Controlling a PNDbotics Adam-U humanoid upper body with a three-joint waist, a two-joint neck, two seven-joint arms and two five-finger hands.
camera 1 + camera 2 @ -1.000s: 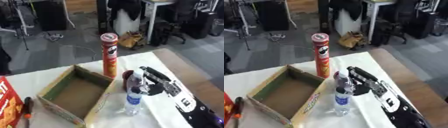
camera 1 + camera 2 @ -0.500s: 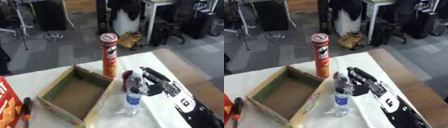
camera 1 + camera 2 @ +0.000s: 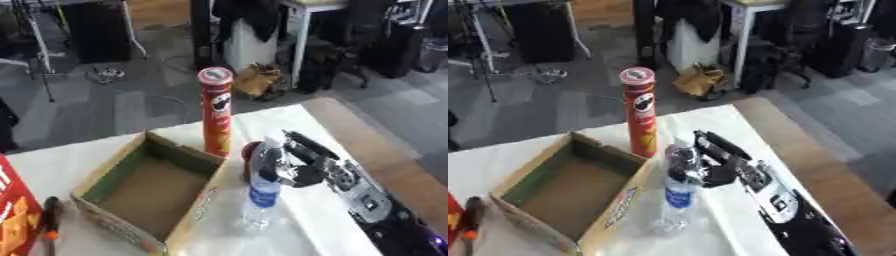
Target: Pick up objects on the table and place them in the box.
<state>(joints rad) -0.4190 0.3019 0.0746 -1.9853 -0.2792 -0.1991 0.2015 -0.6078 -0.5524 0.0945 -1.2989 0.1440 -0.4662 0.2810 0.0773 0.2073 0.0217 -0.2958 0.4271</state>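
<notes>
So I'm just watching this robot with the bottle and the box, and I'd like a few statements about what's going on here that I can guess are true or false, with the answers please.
1. The right hand has its fingers round the water bottle. True.
2. The water bottle lies inside the cardboard box. False: it stands upright on the table, just outside the box's right wall.
3. The tall red chips can stands upright behind the box. True.
4. The box already holds several things. False: nothing shows inside it.
5. The robot's left hand is holding the chips can. False: no left hand is in view.
</notes>
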